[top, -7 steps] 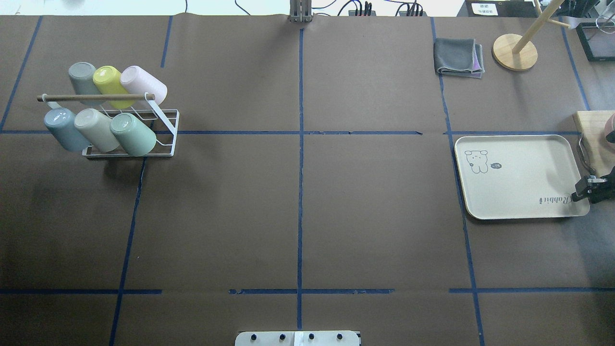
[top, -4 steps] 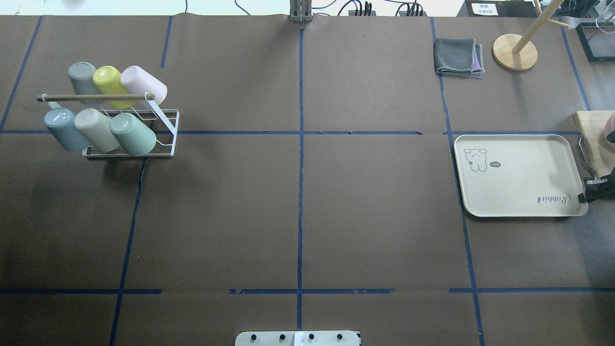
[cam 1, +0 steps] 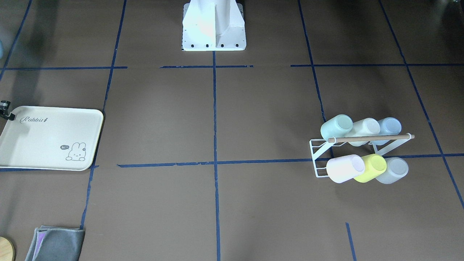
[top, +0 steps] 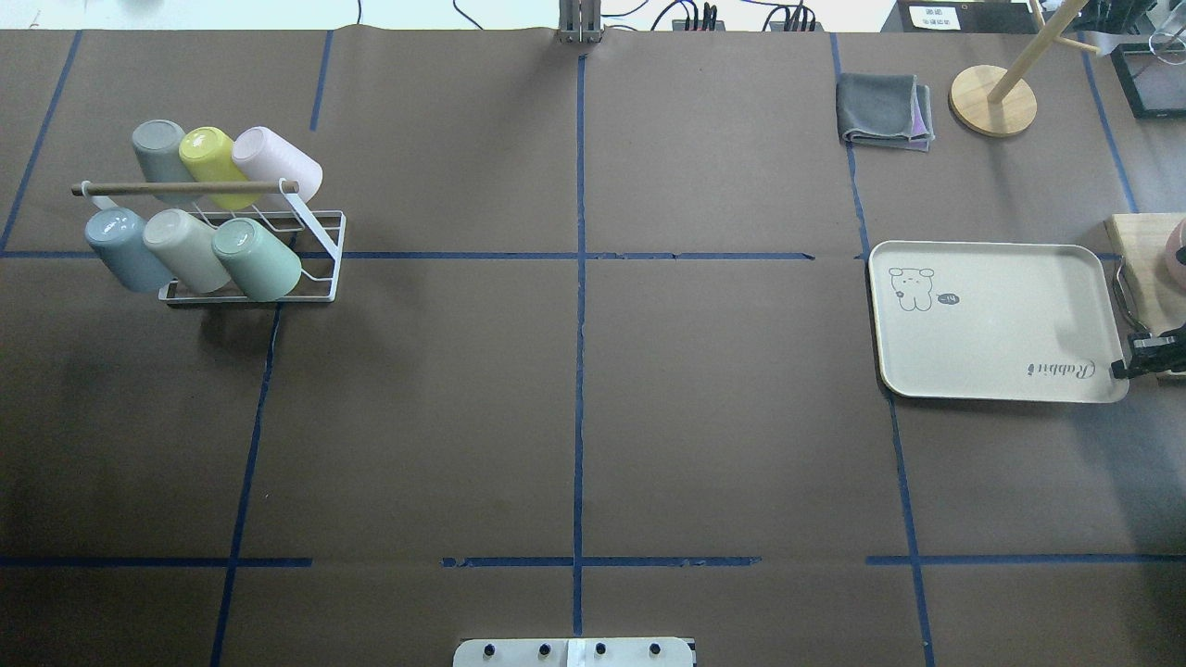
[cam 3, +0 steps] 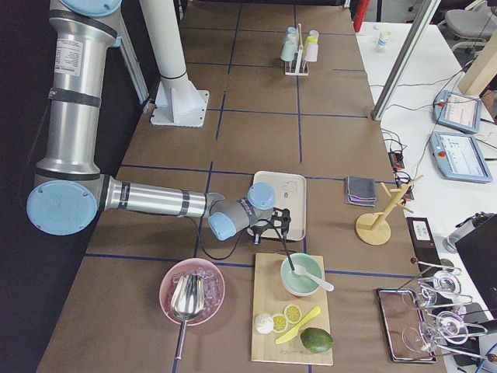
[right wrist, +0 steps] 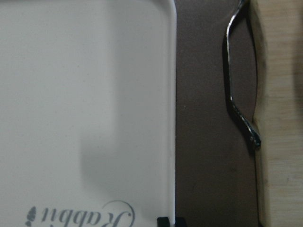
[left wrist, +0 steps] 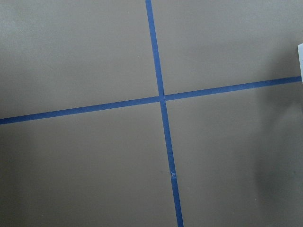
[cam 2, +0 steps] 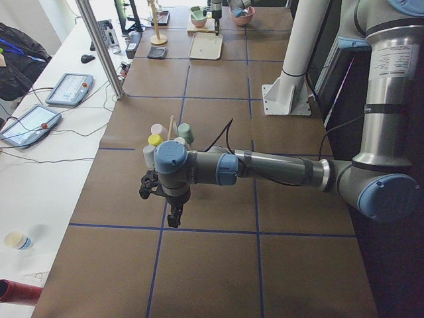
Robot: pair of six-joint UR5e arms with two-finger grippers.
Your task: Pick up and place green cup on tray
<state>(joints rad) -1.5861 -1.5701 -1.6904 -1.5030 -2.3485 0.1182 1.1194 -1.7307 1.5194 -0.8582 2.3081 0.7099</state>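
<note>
While my right hand (top: 1121,371) pinches the tray (top: 1001,315) by its rim, the green cup (top: 257,257) sits nearer my left hand (cam 2: 174,220), grip unreadable.

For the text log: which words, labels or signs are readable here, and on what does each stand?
"Rabbit", in script: on the large cream rectangular plastic tray.
"hi", as far as it reads: in the small dark speech bubble beside the tray's cartoon bunny.
White sticker on the grey right arm: too small to read.
White sign beyond the table: blurred.
</note>
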